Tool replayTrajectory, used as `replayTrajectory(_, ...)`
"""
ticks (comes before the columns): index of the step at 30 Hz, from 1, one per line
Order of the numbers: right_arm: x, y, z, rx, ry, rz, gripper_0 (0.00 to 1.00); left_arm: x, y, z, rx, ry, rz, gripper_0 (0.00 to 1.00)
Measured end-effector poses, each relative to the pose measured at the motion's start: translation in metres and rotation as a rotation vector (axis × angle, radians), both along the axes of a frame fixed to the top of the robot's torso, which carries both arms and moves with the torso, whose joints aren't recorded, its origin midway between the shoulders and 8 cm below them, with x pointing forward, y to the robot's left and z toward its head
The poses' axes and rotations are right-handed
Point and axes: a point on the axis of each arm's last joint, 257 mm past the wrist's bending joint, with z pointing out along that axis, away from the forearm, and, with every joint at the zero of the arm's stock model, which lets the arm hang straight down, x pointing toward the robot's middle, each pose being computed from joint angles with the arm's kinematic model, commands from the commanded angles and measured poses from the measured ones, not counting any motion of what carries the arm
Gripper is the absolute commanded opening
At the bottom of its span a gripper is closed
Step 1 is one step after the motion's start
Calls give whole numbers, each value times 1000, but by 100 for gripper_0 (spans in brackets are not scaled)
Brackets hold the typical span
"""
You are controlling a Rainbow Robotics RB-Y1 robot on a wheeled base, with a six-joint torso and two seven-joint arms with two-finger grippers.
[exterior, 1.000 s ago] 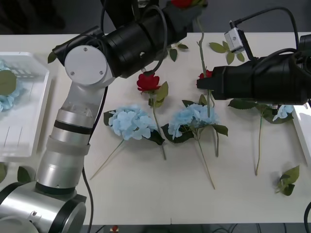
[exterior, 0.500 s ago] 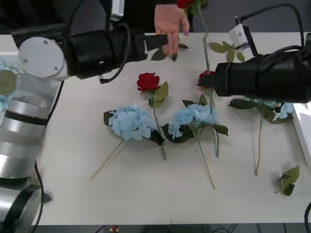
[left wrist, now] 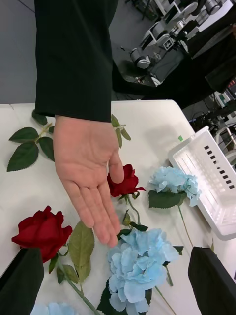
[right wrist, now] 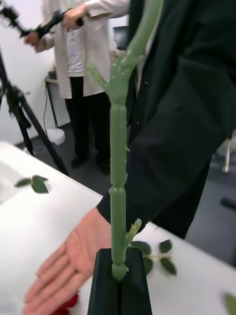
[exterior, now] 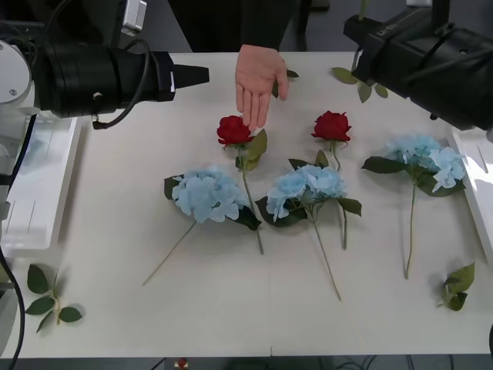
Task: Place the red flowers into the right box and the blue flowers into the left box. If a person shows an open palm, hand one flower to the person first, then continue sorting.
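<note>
- Your right gripper (right wrist: 119, 280) is clamped on a green stem (right wrist: 118, 162), raised at the table's 1 o'clock corner.
- Your left gripper (left wrist: 118, 280) hangs spread wide at 10 o'clock.
- An open palm (exterior: 256, 81) waits at 12, above two roses (exterior: 233, 129) and three blue flowers (exterior: 206, 193) mid-table.
- Left box (exterior: 38, 202) at 9, right box (exterior: 476, 181) at 3.

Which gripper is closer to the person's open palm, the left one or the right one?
Left. The left gripper is beside the open palm above the table, fingers apart; the right gripper is raised, farther off, clamping a green stem.
</note>
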Motion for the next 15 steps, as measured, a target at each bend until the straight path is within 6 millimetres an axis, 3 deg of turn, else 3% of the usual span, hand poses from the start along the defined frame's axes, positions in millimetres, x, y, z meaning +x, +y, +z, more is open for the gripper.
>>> replayTrajectory(3, -2, 8, -4, -58, -52, 31, 0, 0, 0, 0, 0, 0, 0, 86)
replayTrajectory(15, -2, 7, 2, -5, -51, 41, 0, -2, -2, 2, -13, 2, -8, 86)
